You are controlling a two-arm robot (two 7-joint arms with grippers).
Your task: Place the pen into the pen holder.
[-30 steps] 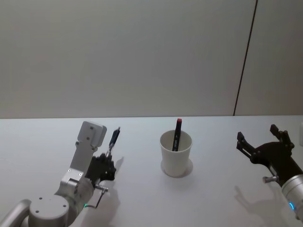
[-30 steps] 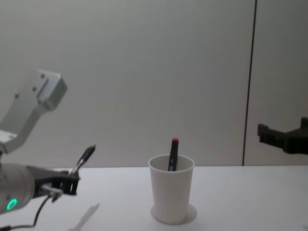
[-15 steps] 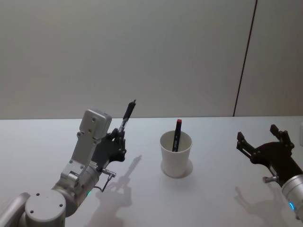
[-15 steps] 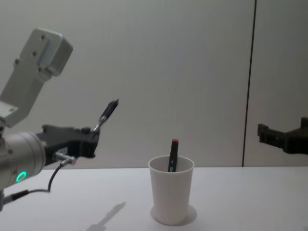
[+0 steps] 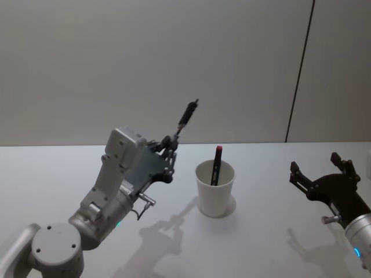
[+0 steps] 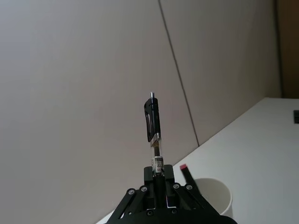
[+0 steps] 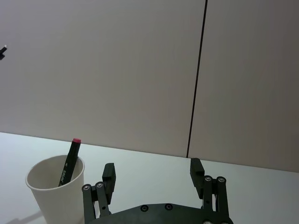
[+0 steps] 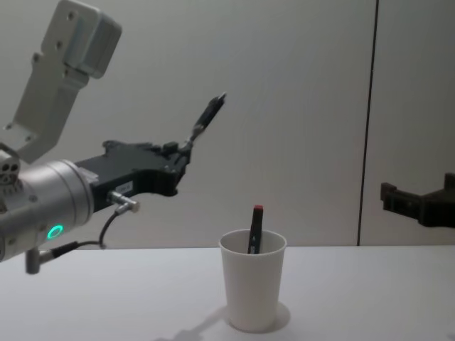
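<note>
left tool (image 5: 169,149) holds pen (image 5: 186,114) near pen holder (image 5: 215,196), right tool (image 5: 320,165) idle

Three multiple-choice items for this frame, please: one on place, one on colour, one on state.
1. The black pen is: A up left of the paper cup; B inside it; C right of it.
2. The marker in the paper cup has a tip that is: A blue; B red; C green.
3. The right hand is: A shut on the marker; B shut empty; C open.
Answers: A, the left hand holds it high, left of the paper cup; B, red shows above the rim; C, its fingers stand apart.
</note>
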